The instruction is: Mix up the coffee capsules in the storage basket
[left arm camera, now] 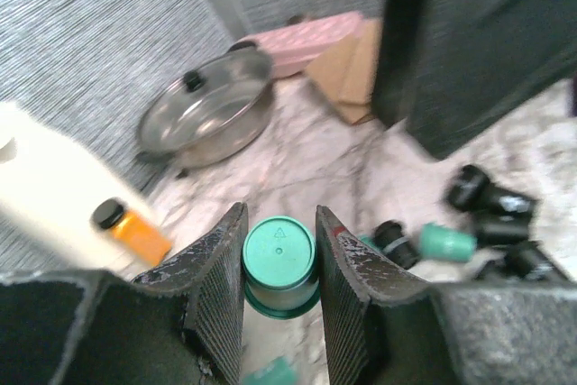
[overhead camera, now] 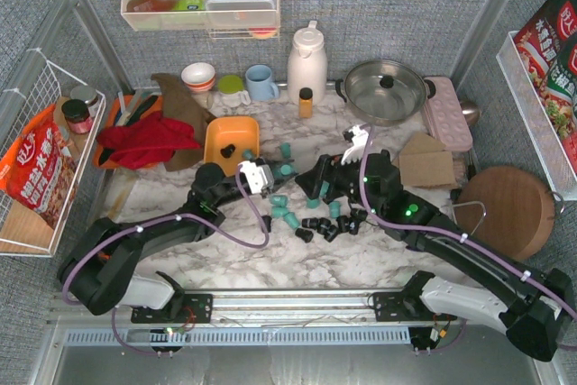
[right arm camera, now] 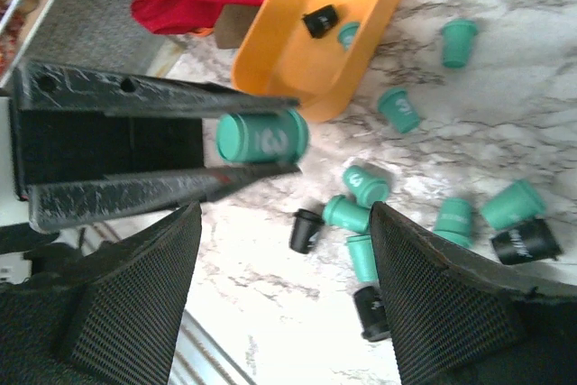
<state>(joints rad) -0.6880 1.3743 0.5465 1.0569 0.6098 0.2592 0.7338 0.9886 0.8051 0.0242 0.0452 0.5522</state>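
Observation:
The orange storage basket (overhead camera: 231, 132) sits left of centre; in the right wrist view the basket (right arm camera: 297, 69) holds one black capsule (right arm camera: 320, 21) and a teal one (right arm camera: 349, 34). My left gripper (overhead camera: 281, 171) (left arm camera: 279, 216) is shut on a teal capsule (left arm camera: 279, 263) just off the basket's near right corner, and the held capsule (right arm camera: 261, 135) also shows in the right wrist view. My right gripper (overhead camera: 311, 191) (right arm camera: 284, 214) hangs open and empty above loose teal capsules (overhead camera: 281, 211) and black capsules (overhead camera: 320, 225) scattered on the marble table.
A red cloth (overhead camera: 144, 142) lies left of the basket. Behind stand a blue mug (overhead camera: 261, 83), a white jug (overhead camera: 306, 62), a small orange bottle (overhead camera: 306, 102) and a lidded pan (overhead camera: 386, 89). Cardboard (overhead camera: 425, 164) and a round wooden board (overhead camera: 509, 209) lie at the right.

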